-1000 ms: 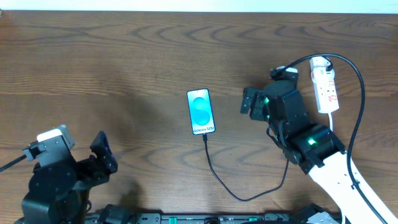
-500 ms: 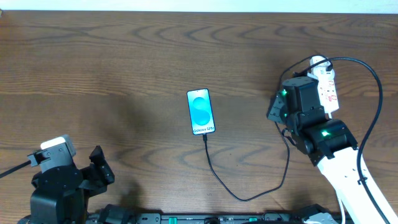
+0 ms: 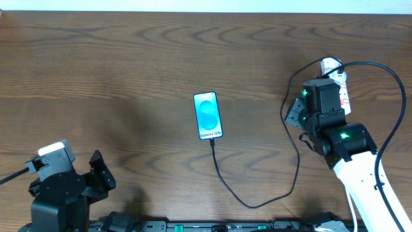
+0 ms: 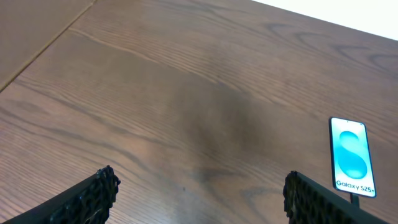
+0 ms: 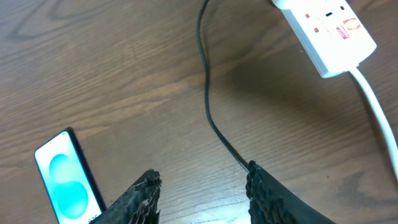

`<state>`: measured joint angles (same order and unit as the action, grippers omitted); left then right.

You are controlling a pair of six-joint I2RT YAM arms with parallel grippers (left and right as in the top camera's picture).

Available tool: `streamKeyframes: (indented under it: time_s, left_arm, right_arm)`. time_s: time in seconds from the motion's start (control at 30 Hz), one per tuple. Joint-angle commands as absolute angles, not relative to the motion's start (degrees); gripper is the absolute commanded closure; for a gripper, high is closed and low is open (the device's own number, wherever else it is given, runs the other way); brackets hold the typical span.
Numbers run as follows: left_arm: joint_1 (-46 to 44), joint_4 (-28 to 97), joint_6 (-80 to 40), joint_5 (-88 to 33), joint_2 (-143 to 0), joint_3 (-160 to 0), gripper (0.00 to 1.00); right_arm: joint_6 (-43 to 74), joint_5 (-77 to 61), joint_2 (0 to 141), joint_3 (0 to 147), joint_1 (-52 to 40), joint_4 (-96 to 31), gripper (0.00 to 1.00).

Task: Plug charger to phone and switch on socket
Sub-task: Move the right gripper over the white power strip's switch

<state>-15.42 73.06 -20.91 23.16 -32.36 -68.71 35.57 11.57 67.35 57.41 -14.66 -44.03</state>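
The phone (image 3: 208,116) lies face up in the middle of the table, its blue-teal screen lit. The charger (image 3: 222,179), a thin black cable, runs from the phone's near end in a loop to the right and up to the socket (image 3: 332,65). That white strip is mostly hidden under my right arm. My right gripper (image 3: 293,118) hovers just left of the strip. In the right wrist view the right gripper (image 5: 202,186) stands open and empty, with the cable (image 5: 208,106) passing behind one finger; the socket (image 5: 326,31) and phone (image 5: 65,177) also show. My left gripper (image 4: 202,196) is wide open over bare wood.
A thick white cord (image 5: 379,118) leaves the socket's end toward the table's near edge. The left arm (image 3: 61,183) sits at the near left corner, far from the phone (image 4: 352,157). The table is dark brown wood.
My right arm has swung right, away from the phone to beside the socket, and its jaws have narrowed. The left arm has drawn back slightly toward the near edge.
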Motion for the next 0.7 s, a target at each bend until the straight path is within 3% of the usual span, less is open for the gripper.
streamKeyframes:
  time_s: [0.0, 0.43, 0.67]
  left_arm:
    - [-15.18, 73.17, -20.34, 26.28, -30.48, -68.47, 0.13]
    - [-15.18, 73.30, -20.36, 26.39, -13.15, -68.47, 0.13]
    - [-15.18, 73.30, -20.36, 26.41, -3.33, -68.47, 0.13]
  right_arm:
    - [35.53, 12.91, 66.98, 58.02, -13.78, -44.69, 0.55]
    - [35.55, 17.08, 67.05, 58.02, -13.37, -44.58, 0.53]
    - [35.55, 17.72, 67.79, 58.02, -13.32, -44.38, 0.58]
